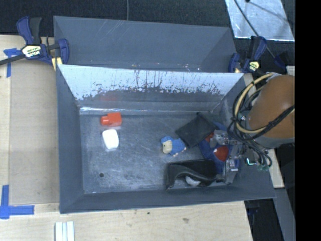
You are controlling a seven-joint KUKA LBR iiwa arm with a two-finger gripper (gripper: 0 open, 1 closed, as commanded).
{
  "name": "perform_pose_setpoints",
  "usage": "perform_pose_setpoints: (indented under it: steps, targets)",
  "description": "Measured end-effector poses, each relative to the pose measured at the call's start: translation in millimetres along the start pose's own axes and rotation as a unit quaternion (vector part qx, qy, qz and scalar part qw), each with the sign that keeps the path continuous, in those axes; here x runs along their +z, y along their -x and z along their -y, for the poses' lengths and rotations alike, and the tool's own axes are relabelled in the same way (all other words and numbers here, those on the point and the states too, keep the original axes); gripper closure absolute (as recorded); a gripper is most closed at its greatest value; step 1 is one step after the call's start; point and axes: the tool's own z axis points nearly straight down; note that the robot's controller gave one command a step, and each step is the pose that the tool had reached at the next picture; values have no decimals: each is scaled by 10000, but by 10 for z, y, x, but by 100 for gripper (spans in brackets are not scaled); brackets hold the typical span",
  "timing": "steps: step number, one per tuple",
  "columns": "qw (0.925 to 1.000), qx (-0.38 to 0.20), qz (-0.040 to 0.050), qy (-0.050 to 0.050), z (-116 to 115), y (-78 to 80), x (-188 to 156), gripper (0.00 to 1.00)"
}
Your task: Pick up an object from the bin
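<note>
My gripper (231, 164) is low in the bin's right front corner. It sits over the right end of a black curved strap-like thing (193, 172), which has a white patch under it. Just left of the gripper lies a blue thing with a red part (214, 148). A flat black square piece (194, 130) rests behind that, tilted against the right slope. A small blue and yellow thing (169, 145) lies near the middle of the floor.
A red block (111, 119) and a white block (110, 139) lie apart at the floor's left side. The arm with its orange cover and cables hangs over the bin's right wall.
</note>
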Motion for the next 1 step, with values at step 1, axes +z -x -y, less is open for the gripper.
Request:
perform_pose_setpoints:
  steps: [1]
  targets:
    - [9985,-537,114,-23,-156,529,543,0]
